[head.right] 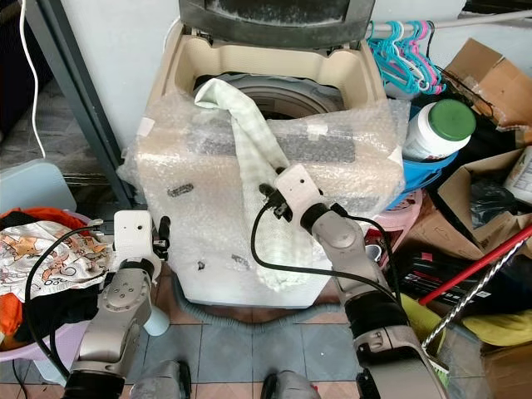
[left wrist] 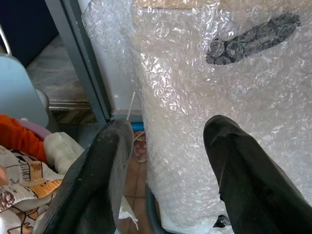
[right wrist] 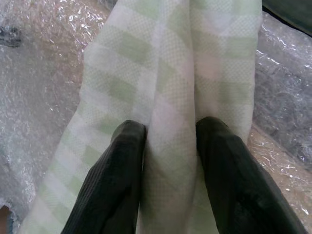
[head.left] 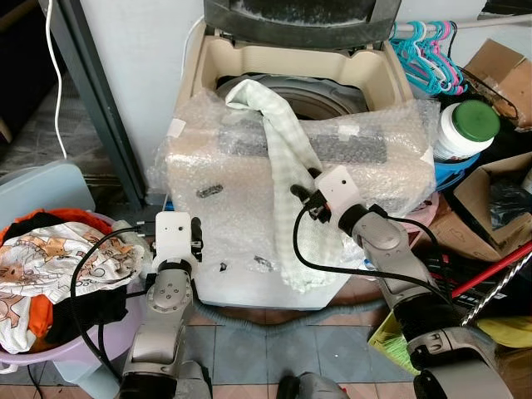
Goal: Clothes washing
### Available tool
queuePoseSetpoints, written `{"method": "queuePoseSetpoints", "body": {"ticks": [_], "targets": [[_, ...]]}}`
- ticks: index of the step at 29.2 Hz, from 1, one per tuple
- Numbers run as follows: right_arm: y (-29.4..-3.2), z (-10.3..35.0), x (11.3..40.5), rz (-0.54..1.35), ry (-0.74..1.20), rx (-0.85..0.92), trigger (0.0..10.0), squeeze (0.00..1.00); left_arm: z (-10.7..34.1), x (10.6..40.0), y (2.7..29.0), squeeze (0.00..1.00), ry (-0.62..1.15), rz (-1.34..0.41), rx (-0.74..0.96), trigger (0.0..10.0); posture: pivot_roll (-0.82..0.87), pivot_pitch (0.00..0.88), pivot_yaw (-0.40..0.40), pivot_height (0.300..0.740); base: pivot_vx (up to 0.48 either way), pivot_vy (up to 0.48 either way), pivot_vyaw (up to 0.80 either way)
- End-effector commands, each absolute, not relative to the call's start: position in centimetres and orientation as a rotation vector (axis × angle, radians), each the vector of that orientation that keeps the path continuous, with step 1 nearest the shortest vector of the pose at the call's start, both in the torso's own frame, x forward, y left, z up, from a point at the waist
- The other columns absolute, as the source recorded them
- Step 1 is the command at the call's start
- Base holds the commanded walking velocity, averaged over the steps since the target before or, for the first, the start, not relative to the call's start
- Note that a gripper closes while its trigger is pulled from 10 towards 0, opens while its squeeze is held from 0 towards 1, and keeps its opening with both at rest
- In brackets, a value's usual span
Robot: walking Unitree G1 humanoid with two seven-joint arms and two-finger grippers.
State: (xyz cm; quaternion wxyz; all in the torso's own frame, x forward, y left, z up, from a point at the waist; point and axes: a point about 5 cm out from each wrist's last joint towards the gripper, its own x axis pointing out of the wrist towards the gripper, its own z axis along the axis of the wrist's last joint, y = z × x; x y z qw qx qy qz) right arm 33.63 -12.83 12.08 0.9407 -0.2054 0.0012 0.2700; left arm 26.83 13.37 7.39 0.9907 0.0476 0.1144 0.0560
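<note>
A top-loading washing machine [head.left: 233, 216] wrapped in bubble wrap stands in front of me with its lid up. A pale green-and-white checked cloth [head.left: 287, 158] hangs out of the drum opening and down the machine's front. My right gripper [right wrist: 170, 129] is pressed against that cloth about halfway down, its two black fingers open on either side of a vertical fold of it. My left gripper [left wrist: 168, 126] is open, low by the machine's front left corner, with nothing between its fingers. To its left a lilac laundry basin [head.left: 25, 359] holds orange, white and printed clothes [head.left: 41, 258].
A grey metal post [head.left: 100, 100] runs up left of the machine. Coloured hangers [head.left: 424, 50], a white jar with a green lid [head.left: 465, 129], cardboard boxes [head.left: 499, 66] and a red-handled pole [head.left: 490, 270] crowd the right side. A pale blue seat [head.left: 41, 187] stands behind the basin.
</note>
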Motion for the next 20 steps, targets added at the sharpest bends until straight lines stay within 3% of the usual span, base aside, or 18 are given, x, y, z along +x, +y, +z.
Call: {"method": "queuePoseSetpoints", "body": {"ticks": [1, 20], "targets": [[-13.6, 12.2, 34.0, 0.518, 0.009, -0.430, 0.0, 0.00, 7.8, 26.9, 13.1, 0.00, 0.218, 0.111, 0.104, 10.0, -0.02, 0.068, -0.084, 0.740, 0.000, 0.000, 0.00], [-14.0, 13.5, 35.4, 0.493, -0.019, -0.402, 0.0, 0.00, 7.9, 26.9, 13.3, 0.00, 0.218, 0.106, 0.121, 10.0, -0.01, 0.070, -0.070, 0.740, 0.000, 0.000, 0.00]]}}
